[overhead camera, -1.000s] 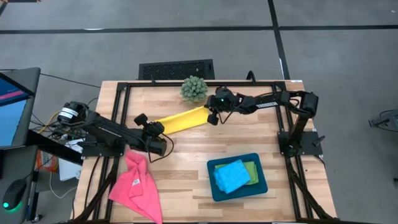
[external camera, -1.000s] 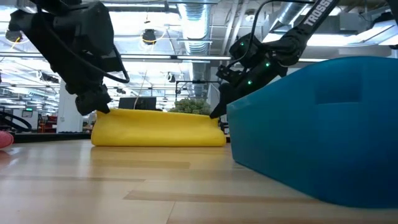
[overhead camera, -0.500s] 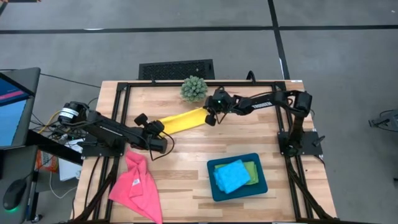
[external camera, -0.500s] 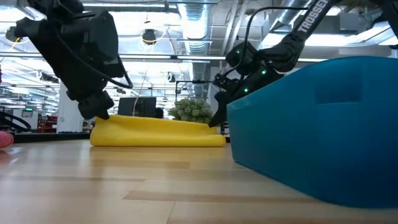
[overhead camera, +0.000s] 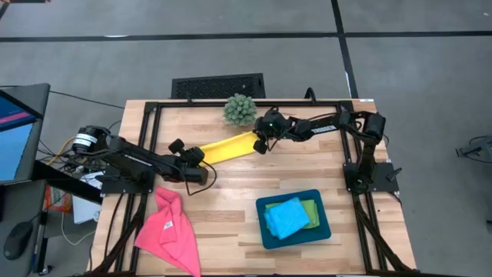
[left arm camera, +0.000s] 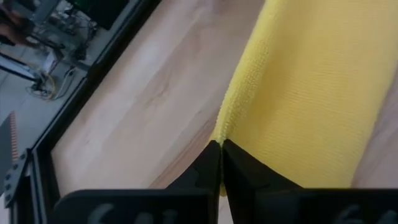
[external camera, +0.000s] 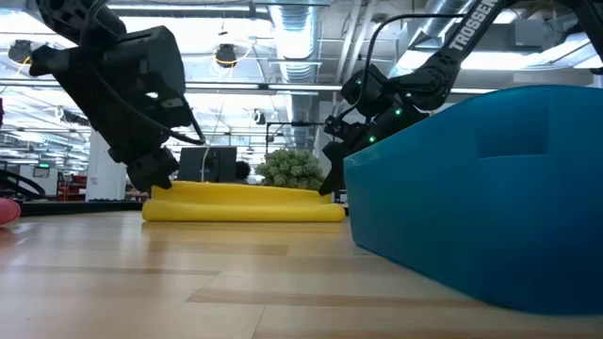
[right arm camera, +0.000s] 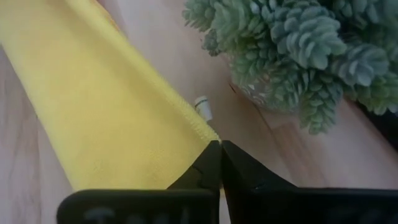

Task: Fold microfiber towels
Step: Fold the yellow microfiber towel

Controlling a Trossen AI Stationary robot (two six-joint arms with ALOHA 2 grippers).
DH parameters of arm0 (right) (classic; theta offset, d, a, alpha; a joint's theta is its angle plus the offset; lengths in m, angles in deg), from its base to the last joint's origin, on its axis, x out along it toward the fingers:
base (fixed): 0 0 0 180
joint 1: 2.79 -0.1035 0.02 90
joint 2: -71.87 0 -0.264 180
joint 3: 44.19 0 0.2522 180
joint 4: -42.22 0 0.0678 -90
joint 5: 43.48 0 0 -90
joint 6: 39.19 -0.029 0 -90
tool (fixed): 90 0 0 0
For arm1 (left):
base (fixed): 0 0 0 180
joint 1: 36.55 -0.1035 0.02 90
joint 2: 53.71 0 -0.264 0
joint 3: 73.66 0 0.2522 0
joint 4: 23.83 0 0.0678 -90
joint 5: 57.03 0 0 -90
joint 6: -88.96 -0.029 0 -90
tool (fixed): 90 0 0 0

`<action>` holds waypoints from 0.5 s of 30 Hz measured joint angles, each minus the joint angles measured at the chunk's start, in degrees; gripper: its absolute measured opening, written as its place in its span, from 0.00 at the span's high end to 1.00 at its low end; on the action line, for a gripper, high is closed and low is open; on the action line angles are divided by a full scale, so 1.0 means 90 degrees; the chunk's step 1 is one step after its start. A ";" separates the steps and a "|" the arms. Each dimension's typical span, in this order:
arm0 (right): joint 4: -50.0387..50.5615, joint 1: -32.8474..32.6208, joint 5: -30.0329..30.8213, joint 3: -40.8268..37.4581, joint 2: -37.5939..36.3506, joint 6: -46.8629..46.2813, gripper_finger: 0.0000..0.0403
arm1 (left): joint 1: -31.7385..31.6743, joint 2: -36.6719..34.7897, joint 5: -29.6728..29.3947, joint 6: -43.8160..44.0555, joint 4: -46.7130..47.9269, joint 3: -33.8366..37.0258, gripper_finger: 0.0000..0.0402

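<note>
The yellow towel (overhead camera: pixel 227 146) lies as a long, narrow folded strip on the table near the far edge; in the low view (external camera: pixel 243 201) it is a low flat roll. My left gripper (overhead camera: pixel 192 159) is shut on its left end. My right gripper (overhead camera: pixel 262 145) is shut on its right end. The pink towel (overhead camera: pixel 169 227) lies crumpled at the near left and hangs over the table's edge. The blue towel (overhead camera: pixel 286 218) and the green towel (overhead camera: pixel 311 209) lie in the teal tray (overhead camera: pixel 323 231). My left gripper pinches a corner at the yellow towel's left end (left arm camera: pixel 222 127) between its two shut fingers, coming in low from the table's left. How many layers it has cannot be told. The towel rests on the table beyond the fingers. My right gripper pinches the stitched corner at the towel's right end (right arm camera: pixel 202 130) between its two shut fingers, slanting down from the table's right. The towel lies on the table beyond the fingers.
A spiky green ball plant (overhead camera: pixel 240 110) stands just beyond the towel's right end, close to my right gripper; it also shows in the right wrist view (right arm camera: pixel 298 56). The teal tray (external camera: pixel 490 188) stands at the near right. Bare wood lies between the towel and the tray.
Both grippers have gone down toward the table with the yellow towel's held ends. The towel stood tall in the low view a second ago. It is now folded over into a lower, flatter strip on the table.
</note>
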 joint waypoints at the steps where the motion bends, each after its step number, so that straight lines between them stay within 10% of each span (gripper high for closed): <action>1: 0.0009 0.0000 0.0000 -0.0001 0.0000 -0.0058 0.91 | -0.0033 0.0000 0.0051 -0.0133 -0.0076 0.0000 0.97; 15: 0.0168 0.0000 0.0126 -0.0003 -0.0049 -0.0311 0.79 | -0.0654 -0.0002 -0.0013 -0.0288 -0.0143 -0.0021 0.61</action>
